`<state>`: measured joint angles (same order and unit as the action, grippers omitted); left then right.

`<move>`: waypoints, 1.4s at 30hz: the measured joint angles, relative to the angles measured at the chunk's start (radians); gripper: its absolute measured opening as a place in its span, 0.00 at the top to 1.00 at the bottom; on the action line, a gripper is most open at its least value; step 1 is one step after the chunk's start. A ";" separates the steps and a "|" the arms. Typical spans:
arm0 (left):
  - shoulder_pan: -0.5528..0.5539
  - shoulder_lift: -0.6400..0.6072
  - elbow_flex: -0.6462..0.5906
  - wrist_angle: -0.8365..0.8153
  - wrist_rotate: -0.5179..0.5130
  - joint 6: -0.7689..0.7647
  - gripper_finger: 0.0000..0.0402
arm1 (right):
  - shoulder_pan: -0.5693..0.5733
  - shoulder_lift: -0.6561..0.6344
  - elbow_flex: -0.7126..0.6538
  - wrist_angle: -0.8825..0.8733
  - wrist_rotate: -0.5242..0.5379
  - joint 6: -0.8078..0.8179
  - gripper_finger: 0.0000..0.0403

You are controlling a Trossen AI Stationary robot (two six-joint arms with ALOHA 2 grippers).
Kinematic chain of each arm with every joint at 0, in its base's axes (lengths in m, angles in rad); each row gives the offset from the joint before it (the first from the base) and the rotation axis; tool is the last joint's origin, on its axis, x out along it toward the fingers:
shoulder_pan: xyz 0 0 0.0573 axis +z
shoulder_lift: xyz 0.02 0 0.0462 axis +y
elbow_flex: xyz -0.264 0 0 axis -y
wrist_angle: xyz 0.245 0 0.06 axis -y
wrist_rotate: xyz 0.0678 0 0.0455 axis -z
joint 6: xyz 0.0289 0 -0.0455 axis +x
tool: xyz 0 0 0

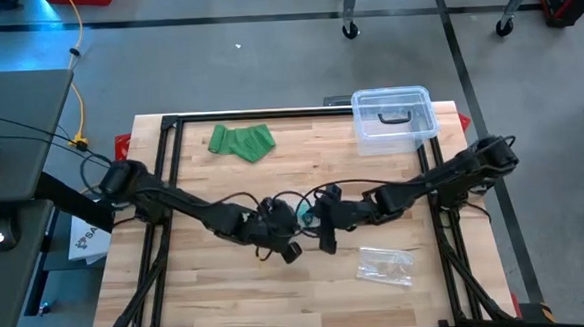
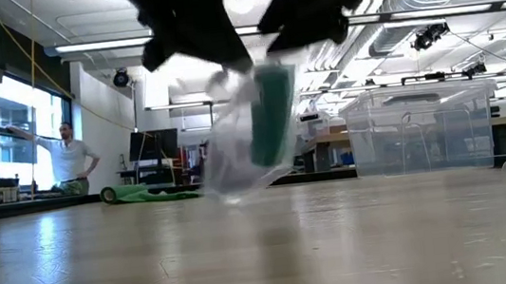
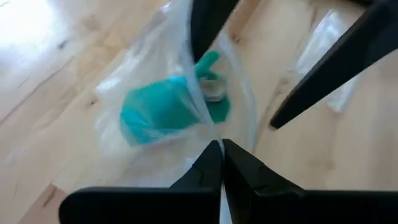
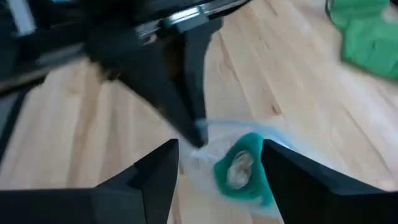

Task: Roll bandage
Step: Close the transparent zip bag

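Left hand (image 3: 222, 155) is pinching the clear bag (image 3: 155, 81), hanging it above the tabletop (image 1: 218, 287) centre; teal bandage roll (image 4: 242, 168) is sitting inside. Right hand (image 4: 221, 163), fingers spread, is straddling it ungripped. Beyond, green bandage (image 1: 241, 142) is lying unrolled: rolling likely unstarted.

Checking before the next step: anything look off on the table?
Nothing damaged or spilled. The rolled teal bandage sits inside a clear bag pinched by the left gripper; the right gripper is open around it.
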<state>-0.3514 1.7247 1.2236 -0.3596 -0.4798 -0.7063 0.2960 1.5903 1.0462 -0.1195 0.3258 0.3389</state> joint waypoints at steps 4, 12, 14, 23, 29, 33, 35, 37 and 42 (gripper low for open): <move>0.019 -0.086 0.000 -0.046 0.062 0.000 1.00 | 0.031 -0.068 0.000 -0.007 0.003 -0.058 0.45; 0.050 -0.250 0.000 -0.171 0.101 0.030 1.00 | 0.117 -0.194 0.000 0.023 -0.001 -0.262 0.45; 0.051 -0.280 0.001 -0.167 0.056 0.054 1.00 | 0.132 -0.205 0.000 0.039 -0.002 -0.293 0.45; 0.113 -0.173 0.001 -0.332 0.017 0.045 1.00 | 0.142 -0.177 0.000 -0.033 0.015 -0.276 0.45; 0.152 -0.078 0.000 -0.402 -0.053 0.064 1.00 | 0.142 -0.135 0.000 -0.167 0.118 -0.180 0.45; 0.152 0.010 0.000 -0.279 0.052 0.121 1.00 | 0.142 -0.101 0.000 -0.248 0.195 -0.114 0.45; 0.144 0.058 0.000 -0.185 0.096 0.157 1.00 | 0.143 -0.083 0.000 -0.273 0.198 -0.103 0.45; 0.136 0.105 0.000 -0.087 0.136 0.197 0.99 | 0.143 -0.072 0.000 -0.284 0.197 -0.086 0.45; 0.135 0.158 0.000 0.018 0.257 0.244 0.89 | 0.143 -0.069 0.000 -0.302 0.197 -0.069 0.45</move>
<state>-0.2163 1.8823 1.2236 -0.3420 -0.2228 -0.4619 0.4393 1.5211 1.0462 -0.4218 0.5226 0.2696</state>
